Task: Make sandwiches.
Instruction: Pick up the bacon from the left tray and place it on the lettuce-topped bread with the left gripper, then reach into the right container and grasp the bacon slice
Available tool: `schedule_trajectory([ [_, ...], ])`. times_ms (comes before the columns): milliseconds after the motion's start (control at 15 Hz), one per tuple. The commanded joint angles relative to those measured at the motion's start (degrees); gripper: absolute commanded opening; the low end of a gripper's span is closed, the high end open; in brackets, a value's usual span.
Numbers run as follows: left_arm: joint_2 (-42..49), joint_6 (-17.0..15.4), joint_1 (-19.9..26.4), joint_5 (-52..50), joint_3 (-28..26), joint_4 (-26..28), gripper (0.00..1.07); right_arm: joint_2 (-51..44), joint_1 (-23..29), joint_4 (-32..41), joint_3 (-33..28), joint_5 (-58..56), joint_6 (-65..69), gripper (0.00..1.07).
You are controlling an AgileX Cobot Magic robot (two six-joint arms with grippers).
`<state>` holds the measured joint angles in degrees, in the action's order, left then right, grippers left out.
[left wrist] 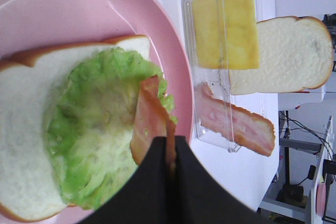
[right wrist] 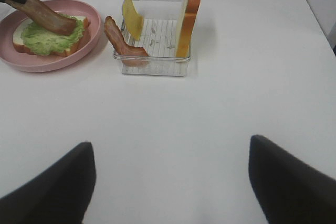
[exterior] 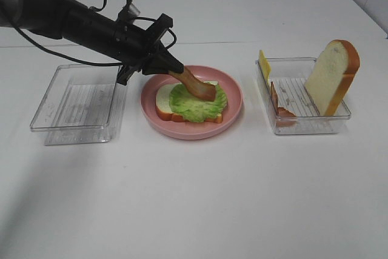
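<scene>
On white table (exterior: 194,198): two clear trays (exterior: 79,104) (exterior: 303,127), one pink plate (exterior: 235,98). Pinched in left gripper (exterior: 174,68): one of two bacon strips (exterior: 194,83), tip on single lettuce (exterior: 194,106), bread (exterior: 162,98) below. Beyond its tips: second bacon (exterior: 280,106), upright bread (exterior: 330,74), one cheese (exterior: 264,65). From right wrist only: right gripper (right wrist: 172,182), spread wide.

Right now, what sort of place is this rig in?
Probably a lab test bench, not a kitchen: bare white table, toy bread slice propped in a clear tray, loose cables past the table edge.
</scene>
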<state>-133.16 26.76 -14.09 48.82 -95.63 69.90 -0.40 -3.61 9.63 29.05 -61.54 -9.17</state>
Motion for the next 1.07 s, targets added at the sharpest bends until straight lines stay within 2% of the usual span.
schedule_trajectory([
  [67, 0.2, -3.1, 0.1, 0.2, -0.3, -4.1, 0.03, -0.7, -0.3, -0.1, -0.1, 0.4, -0.3, 0.76],
  [133, 0.2, -5.2, 0.1, 0.2, -0.3, -6.2, 0.13, -0.7, -0.3, -0.1, -0.1, 0.4, -0.3, 0.76],
  [200, 0.2, -5.2, 0.1, 0.2, -0.3, -6.2, 0.13, -0.7, -0.3, -0.1, -0.1, 0.4, -0.3, 0.76],
  [267, 0.2, -6.6, 0.1, 1.0, -0.3, -9.3, 0.35, -0.7, -0.3, -0.1, -0.1, 0.4, -0.3, 0.76],
  [333, 0.2, -6.6, 0.1, 1.5, -0.3, -10.0, 0.51, -0.7, -0.3, -0.1, -0.1, 0.4, -0.3, 0.76],
  [467, 1.1, -5.4, 0.1, 1.8, -0.3, -10.6, 0.73, -0.7, -0.3, -0.1, -0.1, 0.4, -0.3, 0.76],
  [600, 3.6, -4.4, 0.1, 1.4, -0.3, -13.9, 0.75, -0.7, -0.3, -0.1, -0.1, 0.4, -0.3, 0.76],
  [733, 6.9, -5.6, 0.1, 0.3, -0.3, -22.0, 0.75, -0.7, -0.3, -0.1, -0.1, 0.4, -0.3, 0.76],
  [1000, 17.6, -19.5, 0.1, 2.2, -0.3, -41.3, 0.75, -0.7, -0.3, -0.1, -0.1, 0.4, -0.3, 0.76],
  [1067, 19.1, -20.5, 0.1, 3.0, -0.3, -43.4, 0.75, -0.7, -0.3, -0.1, -0.1, 0.4, -0.3, 0.76],
])
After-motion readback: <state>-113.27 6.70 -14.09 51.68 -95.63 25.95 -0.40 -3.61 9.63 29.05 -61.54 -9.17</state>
